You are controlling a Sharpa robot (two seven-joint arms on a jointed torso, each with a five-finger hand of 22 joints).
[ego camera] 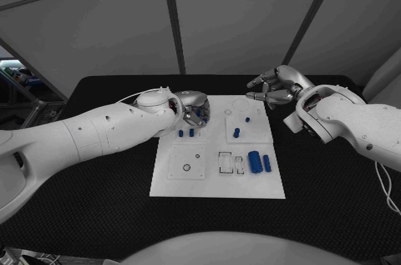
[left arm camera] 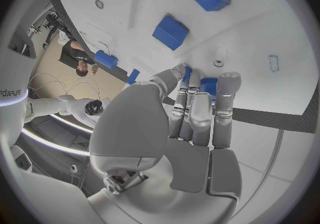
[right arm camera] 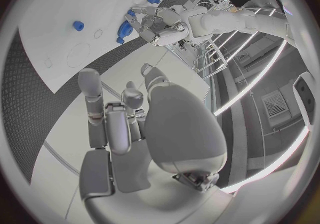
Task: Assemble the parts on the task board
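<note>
The white task board (ego camera: 217, 181) lies mid-table. My left hand (ego camera: 190, 110) hovers over its far left part, fingers curled around a small blue part (left arm camera: 208, 84) that shows at the fingertips (left arm camera: 226, 82). Two short blue parts (ego camera: 185, 134) stand just in front of that hand. Another pair (ego camera: 237, 131) stands on the board's raised right square. Two larger blue cylinders (ego camera: 259, 162) lie at the near right, beside rectangular slots (ego camera: 225, 162). My right hand (ego camera: 276, 85) hangs beyond the board's far right corner, fingers (right arm camera: 90, 88) apart and holding nothing.
The black table (ego camera: 334, 189) surrounds the board on all sides. A round recess (ego camera: 240, 105) marks the board's far edge, and a square plate with holes (ego camera: 187, 162) sits at its near left. The right wrist view shows the board (right arm camera: 60, 26) and my left hand (right arm camera: 157, 24).
</note>
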